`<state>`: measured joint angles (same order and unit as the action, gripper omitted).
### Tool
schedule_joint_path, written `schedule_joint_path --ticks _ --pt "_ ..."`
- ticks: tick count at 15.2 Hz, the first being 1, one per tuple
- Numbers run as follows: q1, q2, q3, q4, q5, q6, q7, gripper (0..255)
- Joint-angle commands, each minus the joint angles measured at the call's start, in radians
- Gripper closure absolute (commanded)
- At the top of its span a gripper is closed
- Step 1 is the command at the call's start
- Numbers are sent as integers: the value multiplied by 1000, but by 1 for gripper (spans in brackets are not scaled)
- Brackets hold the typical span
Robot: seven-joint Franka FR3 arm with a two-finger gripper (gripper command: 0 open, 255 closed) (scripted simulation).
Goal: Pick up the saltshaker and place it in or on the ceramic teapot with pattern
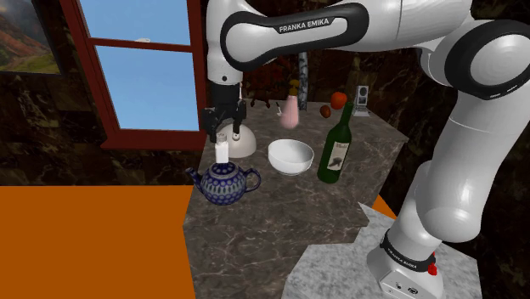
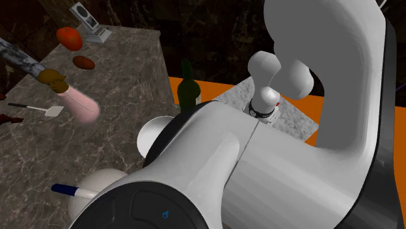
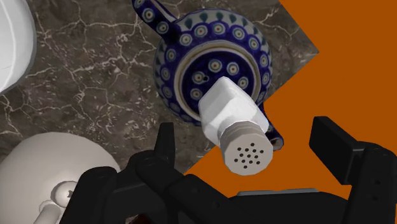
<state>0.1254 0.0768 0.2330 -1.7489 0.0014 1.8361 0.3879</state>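
Note:
A white saltshaker (image 1: 222,150) with a perforated grey cap (image 3: 247,153) stands upright on the lid of a blue-and-white patterned teapot (image 1: 223,181) near the counter's left edge in the shoulder view. My black gripper (image 1: 222,132) hangs just above the shaker. In the wrist view the gripper (image 3: 248,137) is open. Its fingers stand wide on either side of the saltshaker (image 3: 228,114) and touch neither it nor the teapot (image 3: 210,38).
On the dark marble counter (image 1: 280,221) a white bowl (image 1: 290,155), a green wine bottle (image 1: 336,144) and a pink vase (image 1: 290,112) stand to the shoulder view's right of the teapot. A white rounded object (image 1: 245,144) sits just behind the teapot. Orange floor (image 1: 85,242) lies past the counter edge.

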Motion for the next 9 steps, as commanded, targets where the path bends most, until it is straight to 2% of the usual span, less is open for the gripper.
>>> schedule_joint_path --ticks 1,5,9 --pt "0 0 0 0 0 0 0 0" --pt "0 2 0 130 0 -128 0 0" --pt "0 2 0 130 0 -128 0 0"
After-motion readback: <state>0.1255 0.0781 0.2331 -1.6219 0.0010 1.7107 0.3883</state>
